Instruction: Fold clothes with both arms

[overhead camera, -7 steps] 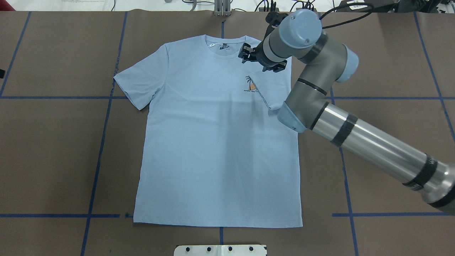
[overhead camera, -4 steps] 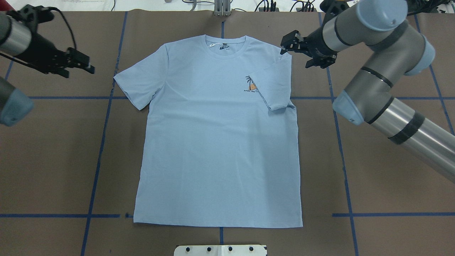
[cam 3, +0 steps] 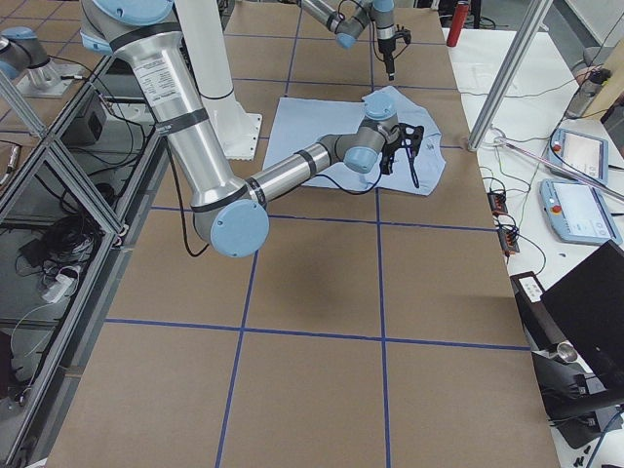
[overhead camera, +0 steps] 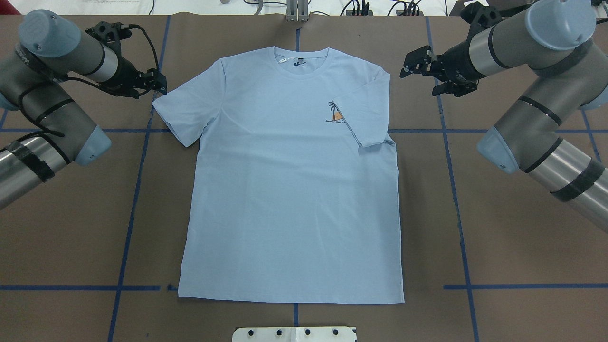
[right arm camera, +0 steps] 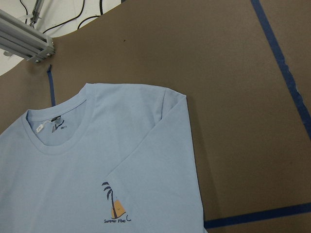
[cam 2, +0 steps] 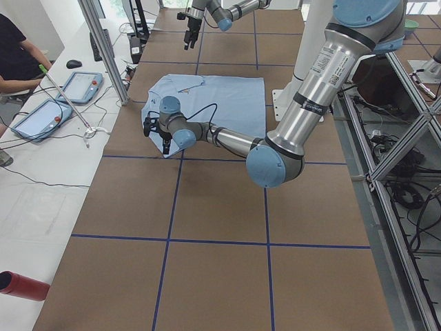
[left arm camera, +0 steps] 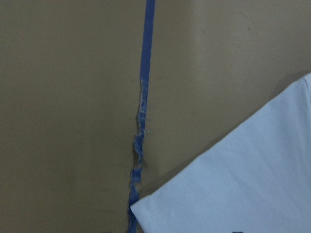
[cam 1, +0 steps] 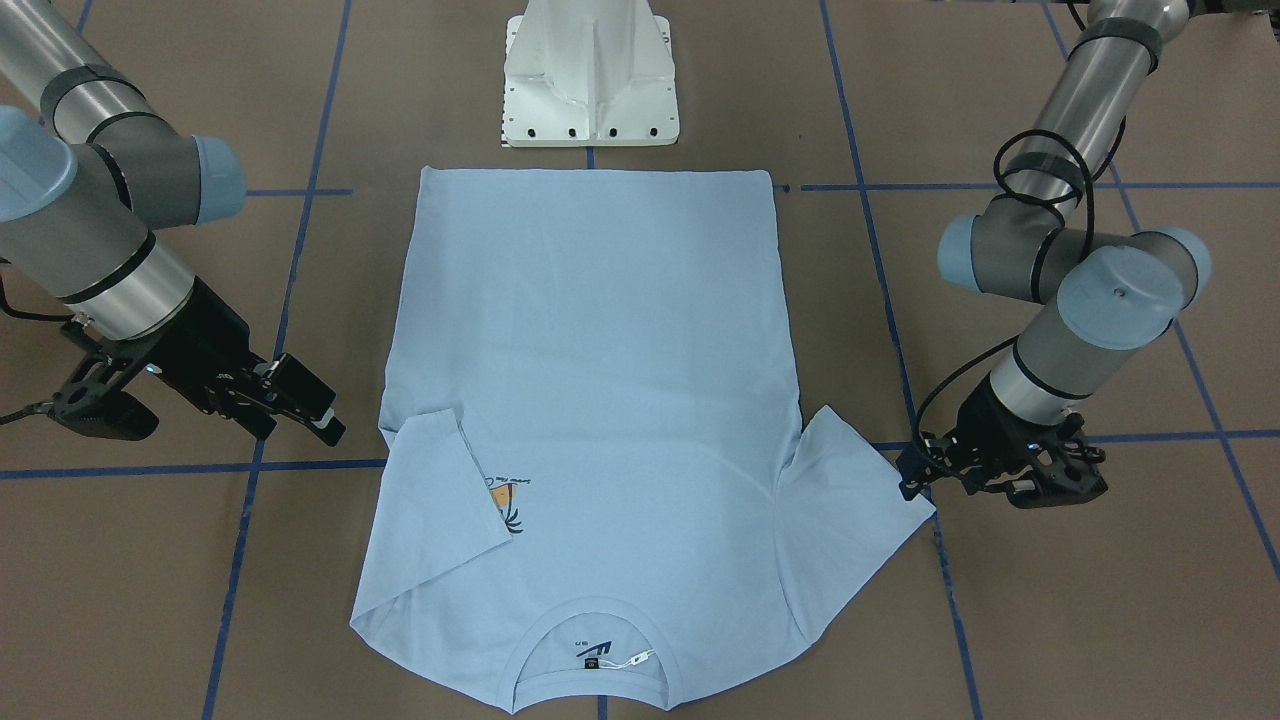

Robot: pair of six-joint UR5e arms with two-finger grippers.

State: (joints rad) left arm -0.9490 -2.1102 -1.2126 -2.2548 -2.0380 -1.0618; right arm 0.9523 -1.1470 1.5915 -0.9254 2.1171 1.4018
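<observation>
1. The T-shirt [overhead camera: 289,190] lies flat and face up in the middle of the table [overhead camera: 498,237]. Its collar [overhead camera: 300,59] is toward the top of the overhead view and its hem toward the bottom, near the white base plate [overhead camera: 294,334].
2. The sleeve on the right of that view [overhead camera: 363,114] is folded inward over the chest. Its edge lies just beside the palm print [overhead camera: 336,114].
3. The sleeve on the left [overhead camera: 183,114] is spread out flat on the table.
4. The left gripper [overhead camera: 161,84] is in the upper left of the overhead view, just beside the tip of the spread sleeve. Its fingers look parted and hold nothing.
5. The right gripper [overhead camera: 418,81] is in the upper right, near the shirt's shoulder but apart from it, over bare table. Its fingers are spread wide and empty.
6. Blue tape lines [overhead camera: 137,161] cross the brown table. In the left wrist view a frayed strip of tape [left arm camera: 143,97] runs just beside the sleeve corner at the lower right.
</observation>
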